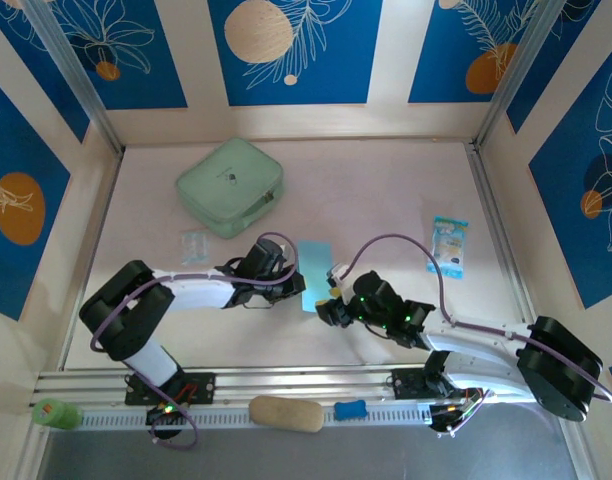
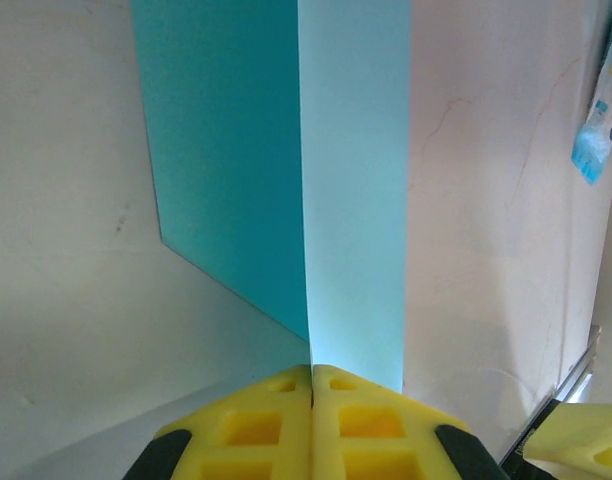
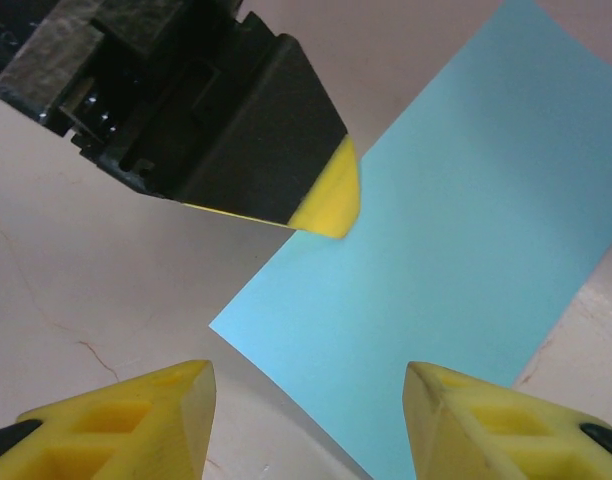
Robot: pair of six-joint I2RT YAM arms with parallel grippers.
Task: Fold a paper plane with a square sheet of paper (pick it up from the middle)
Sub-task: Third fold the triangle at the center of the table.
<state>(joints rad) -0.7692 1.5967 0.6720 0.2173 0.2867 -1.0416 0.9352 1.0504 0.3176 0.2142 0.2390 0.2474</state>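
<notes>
The square sheet of paper (image 1: 313,272) is light cyan-blue and lies mid-table, bent along one lengthwise crease. In the left wrist view its darker half (image 2: 226,150) slopes up to the left and its paler half (image 2: 351,180) lies to the right. My left gripper (image 2: 312,372) is shut on the sheet's left edge at the crease. My right gripper (image 3: 306,385) is open, hovering over the sheet's (image 3: 456,230) near corner without touching it. A yellow fingertip (image 3: 326,200) of the left gripper rests at the sheet's edge. A pointed paper plane is out of view.
A mint-green case (image 1: 231,186) sits at the back left. A printed blue-white packet (image 1: 449,245) lies at the right and a smaller packet (image 1: 193,246) at the left. A tan object (image 1: 286,413), a blue piece (image 1: 351,409) and a green object (image 1: 54,412) sit on the front rail.
</notes>
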